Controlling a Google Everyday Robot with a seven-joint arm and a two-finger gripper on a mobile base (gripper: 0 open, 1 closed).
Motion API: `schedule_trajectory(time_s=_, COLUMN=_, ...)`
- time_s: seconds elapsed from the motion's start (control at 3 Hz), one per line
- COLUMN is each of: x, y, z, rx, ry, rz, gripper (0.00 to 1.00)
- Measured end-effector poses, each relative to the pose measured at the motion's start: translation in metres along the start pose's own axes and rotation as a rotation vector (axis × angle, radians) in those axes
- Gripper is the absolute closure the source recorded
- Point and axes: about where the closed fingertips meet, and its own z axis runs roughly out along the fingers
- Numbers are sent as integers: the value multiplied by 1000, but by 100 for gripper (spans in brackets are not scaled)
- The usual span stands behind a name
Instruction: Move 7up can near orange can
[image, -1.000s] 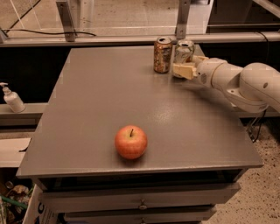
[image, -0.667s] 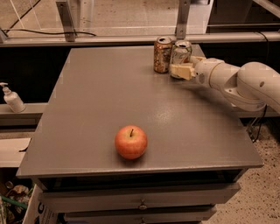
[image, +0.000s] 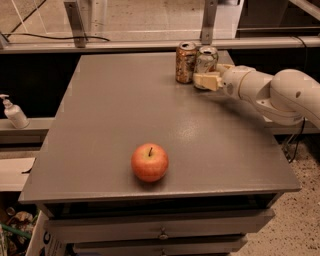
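The 7up can (image: 207, 59), pale with a green band and a silver top, stands upright at the far right of the grey table (image: 125, 125). The orange can (image: 186, 62), coppery with a silver top, stands upright just to its left, almost touching it. My gripper (image: 210, 75) reaches in from the right on a white arm (image: 280, 95) and is opening around the lower part of the 7up can. One cream finger (image: 206, 81) crosses the can's front and hides its base.
A red-orange apple (image: 149, 162) lies near the table's front edge, left of centre. A white pump bottle (image: 14, 113) stands on a ledge to the left. A rail and posts run behind the table's far edge. Drawers sit below the front.
The gripper and the 7up can have shifted very slightly left towards the orange can. The apple and the orange can have not moved.
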Motion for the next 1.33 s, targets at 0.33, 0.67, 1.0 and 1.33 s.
schedule_trajectory(time_s=0.33, x=1, y=0, z=0, rx=-5, ry=2, rz=0, gripper=35)
schedule_trajectory(time_s=0.67, x=1, y=0, z=-1, rx=-9, ry=2, rz=0, gripper=12)
schedule_trajectory(time_s=1.0, x=4, y=6, z=-5, rx=-40, ry=20, rz=-2, gripper=0)
schedule_trajectory(time_s=1.33, x=0, y=5, z=-17, rx=-49, ry=14, rz=-7, gripper=0)
